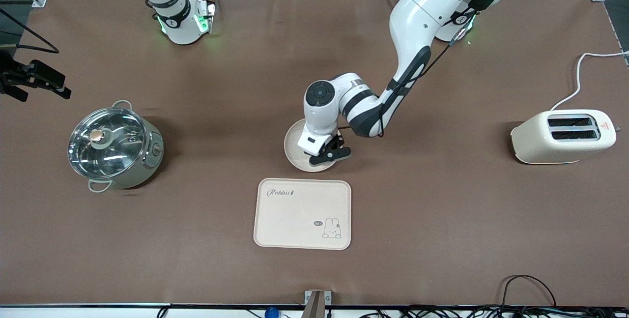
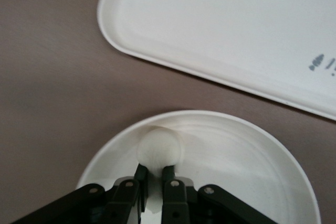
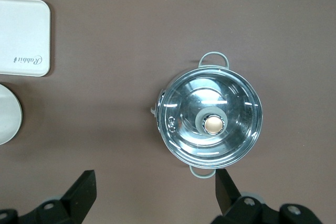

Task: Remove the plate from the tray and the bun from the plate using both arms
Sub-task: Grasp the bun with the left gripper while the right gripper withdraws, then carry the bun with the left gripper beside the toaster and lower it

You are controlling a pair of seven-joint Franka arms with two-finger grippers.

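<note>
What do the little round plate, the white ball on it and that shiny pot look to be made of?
The plate looks like smooth matte plastic or melamine: even cream surface with soft highlights. The bun looks like soft dough or foam, dull and rounded, though a rigid model cannot be ruled out. The pot has a clear glass lid, with glare, over a pale green metal-looking body.

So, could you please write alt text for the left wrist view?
The left gripper is closed on the bun, which sits in the plate. A corner of the tray lies beside the plate on the brown table.
</note>
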